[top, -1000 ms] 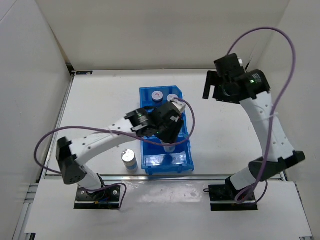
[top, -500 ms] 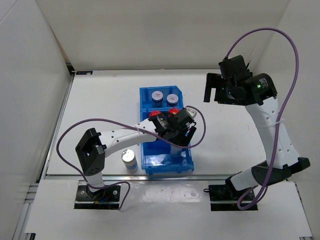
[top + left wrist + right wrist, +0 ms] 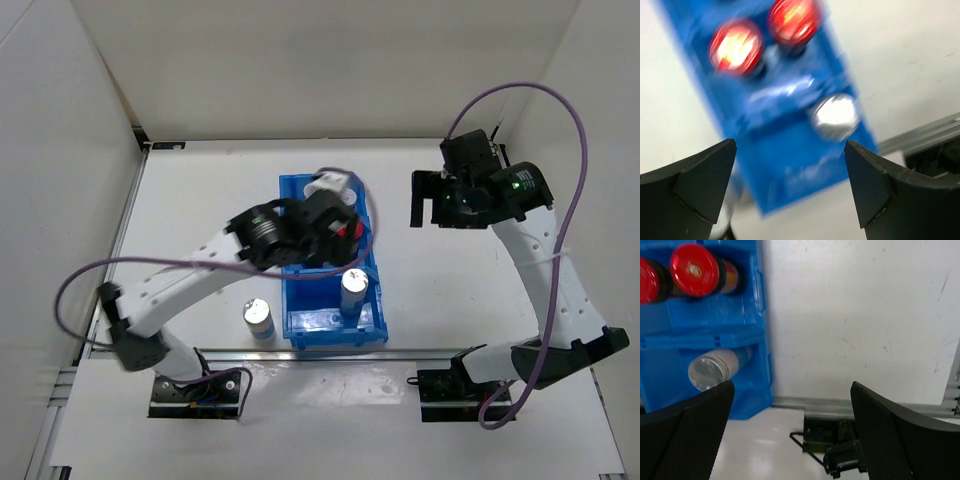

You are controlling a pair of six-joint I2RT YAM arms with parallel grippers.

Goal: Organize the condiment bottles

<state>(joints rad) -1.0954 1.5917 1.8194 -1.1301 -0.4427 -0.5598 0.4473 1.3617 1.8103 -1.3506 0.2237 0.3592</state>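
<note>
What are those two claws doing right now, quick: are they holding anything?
Left gripper: open, holding nothing.
Right gripper: open, holding nothing.

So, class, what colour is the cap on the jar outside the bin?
Shiny silver cap, clearest in the top external view.

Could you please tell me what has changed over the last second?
The left claw let go of a silver-capped jar in the blue bin's near compartment and drew back toward its far end. The other jar on the table hardly moved, and the right claw moved a little toward the near side.
</note>
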